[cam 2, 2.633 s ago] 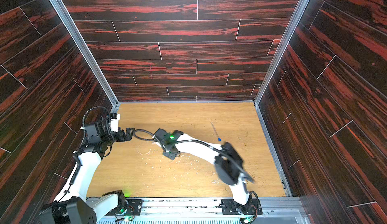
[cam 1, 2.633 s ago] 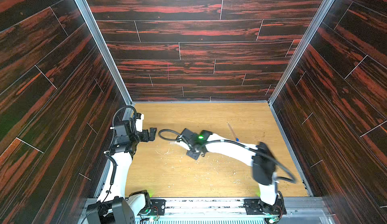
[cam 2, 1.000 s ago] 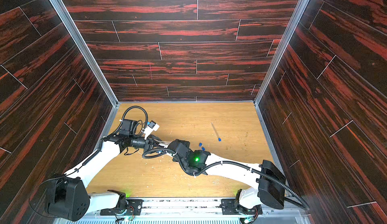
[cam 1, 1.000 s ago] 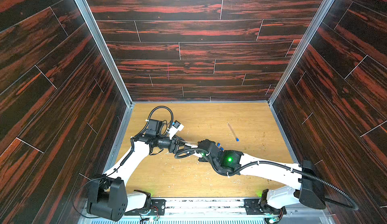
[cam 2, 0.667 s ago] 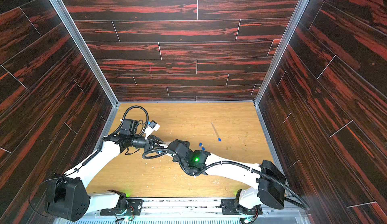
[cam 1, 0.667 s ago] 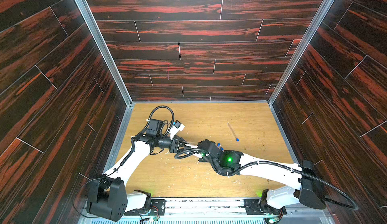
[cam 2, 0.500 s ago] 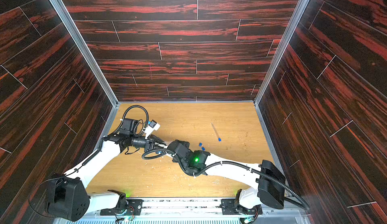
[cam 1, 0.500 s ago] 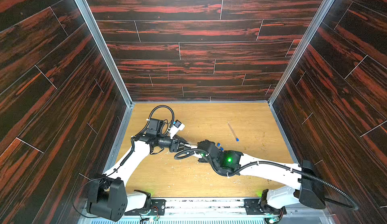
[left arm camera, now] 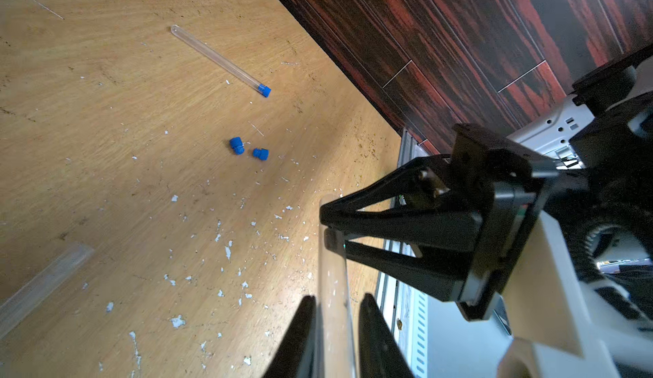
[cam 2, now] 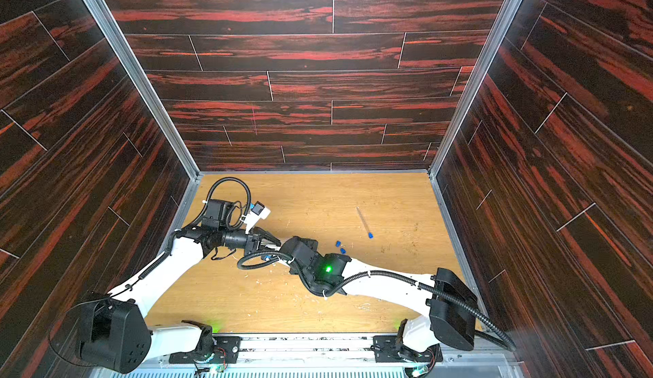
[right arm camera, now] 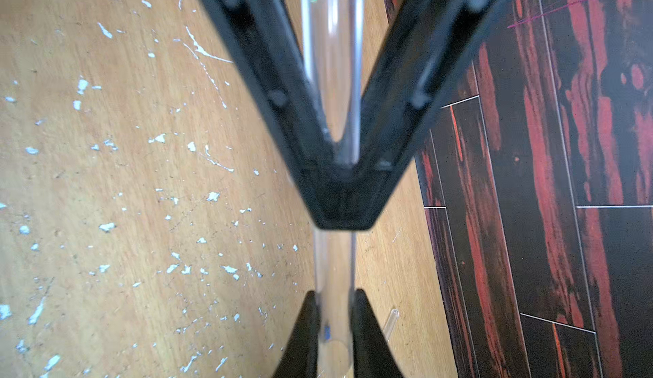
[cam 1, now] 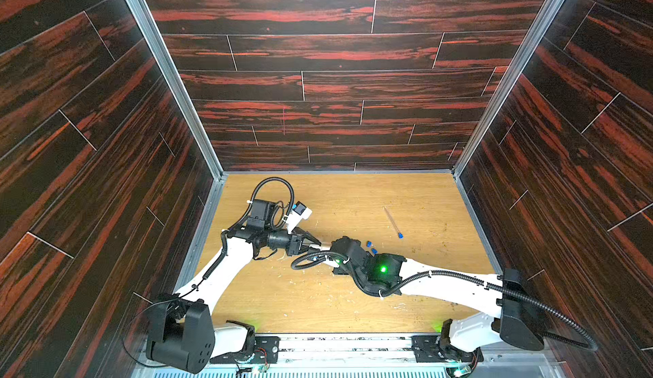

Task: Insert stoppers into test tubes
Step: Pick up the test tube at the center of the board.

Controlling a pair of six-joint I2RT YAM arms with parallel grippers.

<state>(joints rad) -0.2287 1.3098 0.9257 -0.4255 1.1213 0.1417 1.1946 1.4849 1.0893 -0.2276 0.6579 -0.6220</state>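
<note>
**Wooden tabletop (cam 1: 353,196): one tube between both grippers**

Left gripper (left arm camera: 335,298) is closing on the held test tube (left arm camera: 334,270), with a finger at each side of the clear wall. Right gripper (left arm camera: 327,222) faces it nose to nose and is clamped on the same tube further along. The tube bridges the short gap between them, lifted off the wood left of the table's centre. Whether its mouth is plugged cannot be told.

Just behind the right gripper's wrist, one loose stopper (left arm camera: 236,145) and a second loose stopper (left arm camera: 260,153) lie on the wood. They sit just beside each other and apart from the held tube.

Further toward the right rear, the capped test tube (cam 1: 391,219) lies flat, with a fitted stopper (cam 1: 399,235) seated in its near end.


White debris flecks (left arm camera: 176,321) are scattered across the surface around both grippers.

Dark, red-streaked panel walls (cam 1: 318,76) enclose the table at the back and on both sides.
</note>
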